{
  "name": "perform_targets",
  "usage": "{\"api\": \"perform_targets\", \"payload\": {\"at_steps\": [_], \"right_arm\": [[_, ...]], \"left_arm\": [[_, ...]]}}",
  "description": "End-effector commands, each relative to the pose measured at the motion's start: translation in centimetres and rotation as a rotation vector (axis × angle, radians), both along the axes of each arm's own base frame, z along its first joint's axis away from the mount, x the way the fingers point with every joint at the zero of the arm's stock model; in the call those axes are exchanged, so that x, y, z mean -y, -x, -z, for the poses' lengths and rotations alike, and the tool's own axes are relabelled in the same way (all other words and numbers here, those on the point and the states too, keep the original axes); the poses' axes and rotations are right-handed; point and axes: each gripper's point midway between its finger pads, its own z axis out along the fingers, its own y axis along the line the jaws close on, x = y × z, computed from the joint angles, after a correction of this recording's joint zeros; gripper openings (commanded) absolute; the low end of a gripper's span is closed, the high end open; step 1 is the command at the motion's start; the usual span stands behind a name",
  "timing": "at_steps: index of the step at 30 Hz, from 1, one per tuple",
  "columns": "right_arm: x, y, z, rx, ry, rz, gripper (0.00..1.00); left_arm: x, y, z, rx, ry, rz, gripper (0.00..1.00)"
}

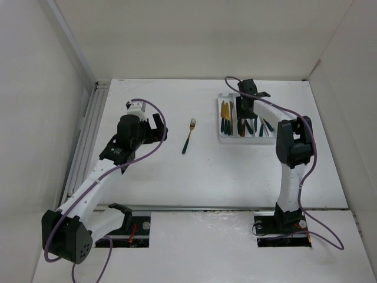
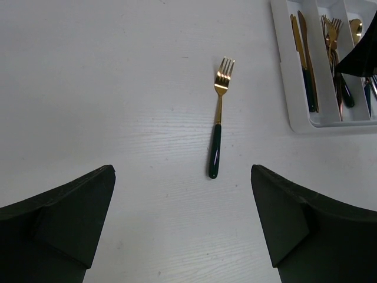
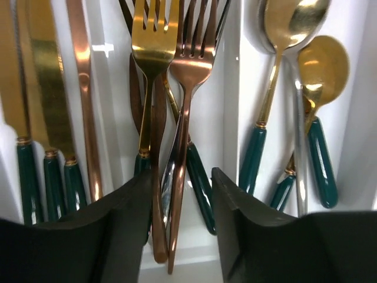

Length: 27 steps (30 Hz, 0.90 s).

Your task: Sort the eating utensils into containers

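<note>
One gold fork with a dark green handle (image 1: 188, 136) lies alone on the white table, tines pointing away; in the left wrist view the fork (image 2: 219, 118) lies just ahead of my open, empty left gripper (image 2: 182, 224). The white cutlery tray (image 1: 247, 140) sits at the back right. My right gripper (image 3: 179, 200) hovers low over its middle compartment, jaws open either side of gold and copper forks (image 3: 188, 71), not pinching them. Knives (image 3: 50, 88) fill the left compartment and spoons (image 3: 294, 23) the right.
The left gripper (image 1: 158, 127) is left of the lone fork, and the right gripper (image 1: 242, 113) is over the tray. The tray's corner (image 2: 300, 124) shows at the upper right of the left wrist view. White walls enclose the table on three sides.
</note>
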Motion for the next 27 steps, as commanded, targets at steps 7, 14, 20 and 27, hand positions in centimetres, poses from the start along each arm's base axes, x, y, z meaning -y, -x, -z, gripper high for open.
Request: {"api": "perform_targets", "payload": {"at_steps": [7, 14, 20, 27], "right_arm": [[-7.2, 2.7, -12.8, 0.300, -0.143, -0.038, 0.65], [-20.7, 6.8, -9.5, 0.227, -0.309, -0.126, 0.68], [-26.6, 7.7, -5.1, 0.128, -0.352, -0.140, 0.67], [-28.1, 9.0, -0.4, 0.067, -0.218, -0.133, 0.65]], "left_arm": [[0.0, 0.2, -0.9, 0.043, 0.029, 0.005, 1.00], [-1.1, 0.1, -1.7, 0.066, 0.034, -0.058, 1.00], [-3.6, 0.9, -1.7, 0.083, 0.013, -0.158, 1.00], [-5.1, 2.1, -1.1, 0.081, 0.016, -0.203, 1.00]]}}
